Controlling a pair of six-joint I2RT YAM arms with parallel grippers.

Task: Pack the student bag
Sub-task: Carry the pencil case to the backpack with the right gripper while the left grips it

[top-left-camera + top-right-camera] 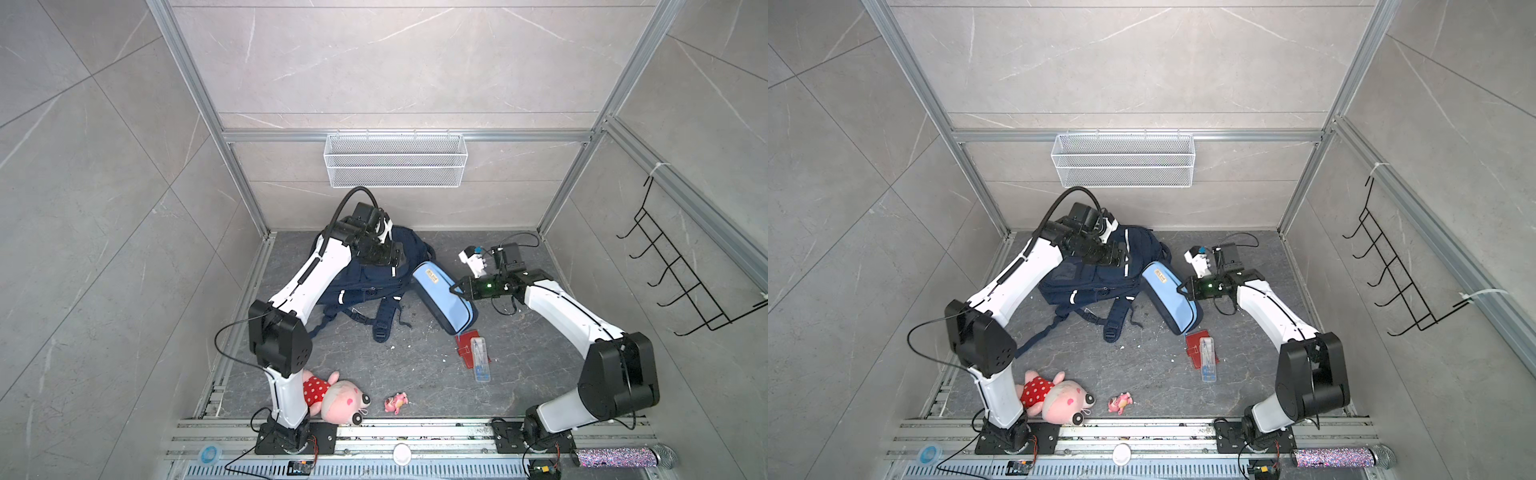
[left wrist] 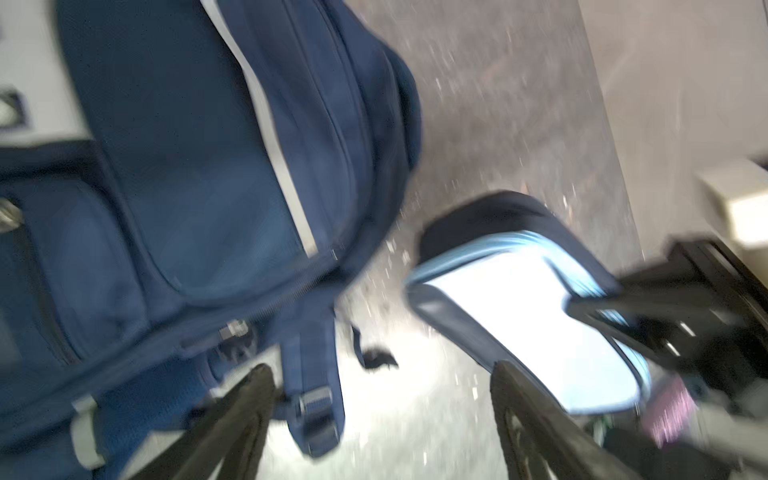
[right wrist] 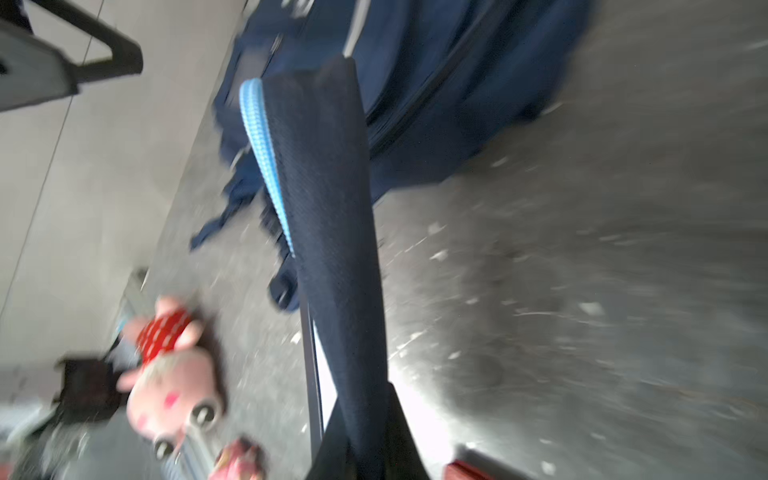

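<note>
Student bag [image 1: 365, 286] lies unheld, left gripper [image 2: 380, 370] wide open, so we risk dropping pencil case [image 1: 436, 303] b/c right gripper [image 1: 454, 287] pinches only its edge.

- The student bag [image 1: 365, 286] is showing matt navy woven cloth.
- The pencil case [image 1: 444, 299] is looking smooth on its light-blue face, coarse-woven on its navy edge.
- The worktop [image 1: 415, 374] is gleaming faintly, stone-like and scuffed.

The left arm [image 1: 307, 274] bends forward, its left gripper [image 2: 380, 368] angled downward with jaws wide apart and empty. The right arm [image 1: 569, 307] reaches inward, its right gripper [image 1: 457, 287] clamped on the edge of a pencil case [image 1: 442, 301].
</note>
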